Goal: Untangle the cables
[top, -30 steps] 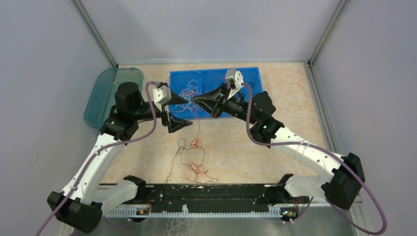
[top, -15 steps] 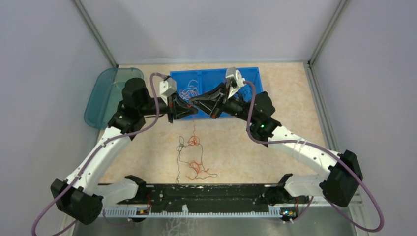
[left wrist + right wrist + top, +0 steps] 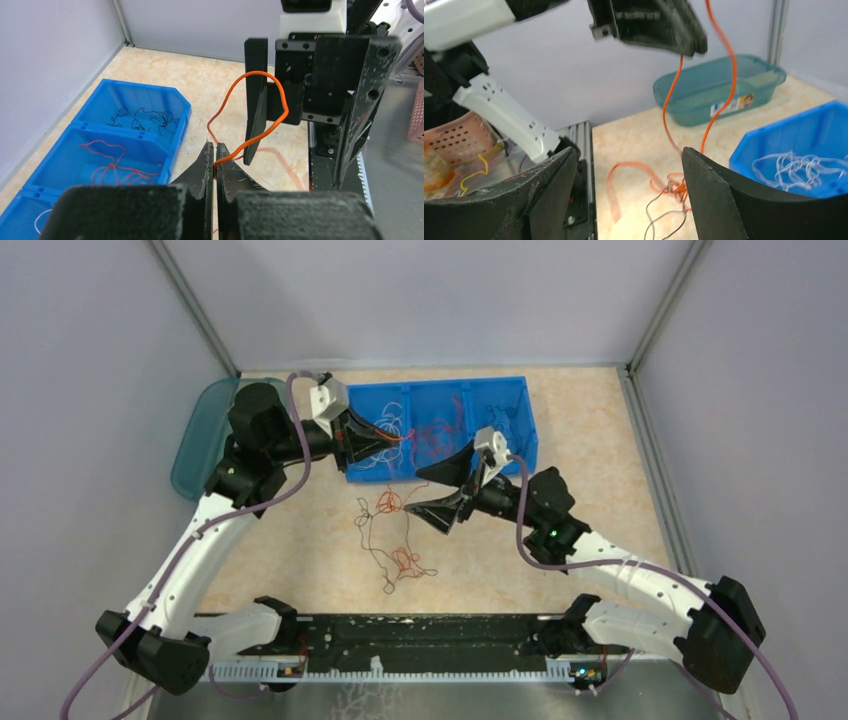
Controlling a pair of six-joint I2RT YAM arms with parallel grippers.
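Upper left, the left gripper (image 3: pixel 386 443) pinches an orange cable (image 3: pixel 260 73), seemingly to draw it from the cables (image 3: pixel 392 503) knotted on the bench (image 3: pixel 600 440) at centre, while the right gripper (image 3: pixel 433 492) gapes wide, empty.

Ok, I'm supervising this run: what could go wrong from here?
The left jaws pinch the orange cable, which runs down into the knotted clump; pulling could tighten that knot. The right jaws stand open, gripping nothing, so the clump may simply drag along. The slack could snag sorted cables in the blue bin.
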